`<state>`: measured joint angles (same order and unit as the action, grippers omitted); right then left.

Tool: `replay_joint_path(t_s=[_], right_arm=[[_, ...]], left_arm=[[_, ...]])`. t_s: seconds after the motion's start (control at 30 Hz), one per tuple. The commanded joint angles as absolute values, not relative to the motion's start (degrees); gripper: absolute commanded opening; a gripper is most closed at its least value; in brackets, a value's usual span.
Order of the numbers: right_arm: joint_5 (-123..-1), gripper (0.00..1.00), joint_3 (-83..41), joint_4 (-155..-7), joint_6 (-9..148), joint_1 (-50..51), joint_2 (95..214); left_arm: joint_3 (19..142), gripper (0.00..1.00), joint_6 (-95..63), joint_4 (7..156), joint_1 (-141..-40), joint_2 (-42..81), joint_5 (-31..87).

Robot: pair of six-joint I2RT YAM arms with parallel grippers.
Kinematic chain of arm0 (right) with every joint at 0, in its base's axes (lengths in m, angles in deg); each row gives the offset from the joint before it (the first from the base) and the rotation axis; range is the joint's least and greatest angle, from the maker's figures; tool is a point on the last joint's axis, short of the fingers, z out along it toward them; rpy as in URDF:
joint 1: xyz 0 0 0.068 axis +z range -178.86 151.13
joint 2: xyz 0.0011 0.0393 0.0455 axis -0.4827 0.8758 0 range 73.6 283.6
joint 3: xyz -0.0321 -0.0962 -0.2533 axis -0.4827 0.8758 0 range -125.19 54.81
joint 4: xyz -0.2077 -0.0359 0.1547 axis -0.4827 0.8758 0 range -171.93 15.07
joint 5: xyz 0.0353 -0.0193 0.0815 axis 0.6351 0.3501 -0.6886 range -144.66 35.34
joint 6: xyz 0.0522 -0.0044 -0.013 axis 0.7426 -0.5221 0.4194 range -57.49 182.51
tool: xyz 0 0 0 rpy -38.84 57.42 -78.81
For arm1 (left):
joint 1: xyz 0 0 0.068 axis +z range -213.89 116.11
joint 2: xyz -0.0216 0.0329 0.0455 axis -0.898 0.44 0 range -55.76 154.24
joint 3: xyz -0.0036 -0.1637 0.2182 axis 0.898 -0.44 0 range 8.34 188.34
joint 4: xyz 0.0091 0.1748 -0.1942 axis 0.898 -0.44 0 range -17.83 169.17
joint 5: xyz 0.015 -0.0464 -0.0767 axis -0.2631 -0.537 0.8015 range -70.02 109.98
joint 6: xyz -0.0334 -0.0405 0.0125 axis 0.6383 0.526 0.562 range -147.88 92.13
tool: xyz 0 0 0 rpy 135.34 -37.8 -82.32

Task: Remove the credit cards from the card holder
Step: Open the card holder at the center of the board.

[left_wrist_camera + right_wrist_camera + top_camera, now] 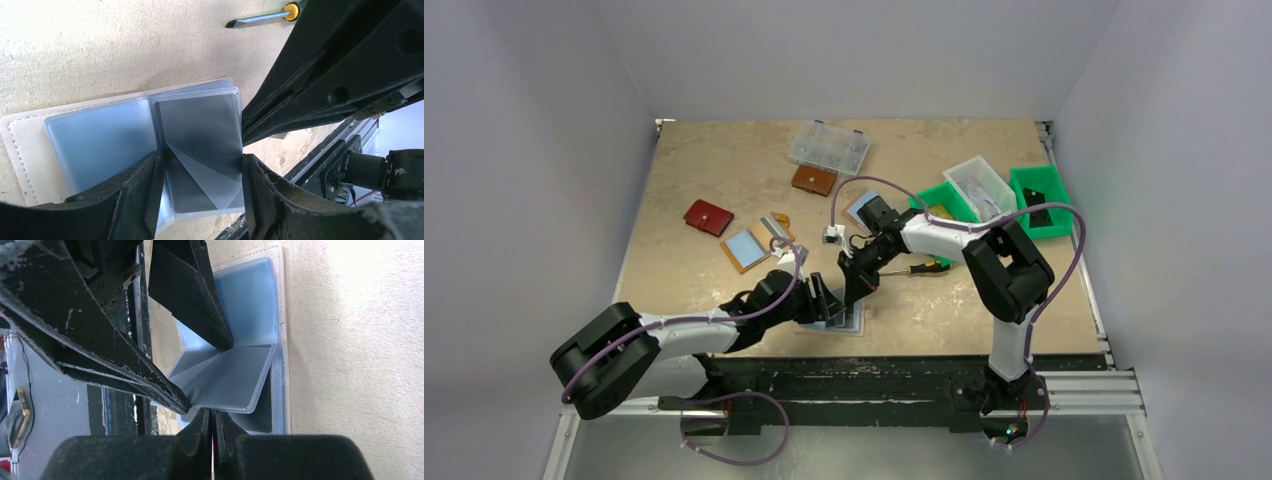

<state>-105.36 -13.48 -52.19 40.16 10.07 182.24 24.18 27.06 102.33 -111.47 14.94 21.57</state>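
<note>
The card holder (848, 322) lies wide open and flat near the front edge of the table (724, 170), pale stitched cover facing down. Clear plastic sleeves show pale blue on one side. One silvery-grey sleeve (200, 145) is lifted off the stack, tilting up from the spine.

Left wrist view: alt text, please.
An open pale stitched card holder with blue-grey plastic sleeves lies on the beige table, the left tool straddling one grey sleeve. The right tool, closed, touches that sleeve's edge.
</note>
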Motion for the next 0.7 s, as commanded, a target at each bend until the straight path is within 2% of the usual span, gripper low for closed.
replay_joint_path(t_s=[0.0, 0.2, 0.3, 0.4, 0.43, 0.6, 0.67], right_arm=[[-110.1, 0.07, -15.2, -55.0, 42.7, 11.0, 182.6], [-111.9, 0.08, -15.2, -55.6, 43.5, 11.3, 183.1], [-112.8, 0.09, -15.3, -55.7, 43.7, 11.6, 183.2], [-113.5, 0.10, -15.3, -55.9, 44.1, 12.1, 183.8], [-113.9, 0.11, -15.3, -56.0, 44.3, 12.2, 184.1], [-115.5, 0.13, -15.3, -56.4, 45.1, 12.3, 184.8], [-115.6, 0.15, -15.2, -56.7, 45.3, 12.3, 184.8]], left_arm=[[24.1, 0.57, 28.0, 107.9, -111.3, 15.0, 23.9], [24.5, 0.77, 28.0, 108.3, -111.2, 16.4, 24.7], [24.9, 0.81, 28.1, 108.5, -111.2, 17.1, 25.1], [25.3, 0.82, 28.1, 108.3, -111.2, 17.5, 25.2], [25.4, 0.80, 28.1, 107.9, -111.2, 17.5, 25.1], [26.7, 0.54, 27.5, 102.3, -111.2, 16.2, 22.6], [27.0, 0.50, 27.0, 99.8, -111.2, 14.9, 21.2]])
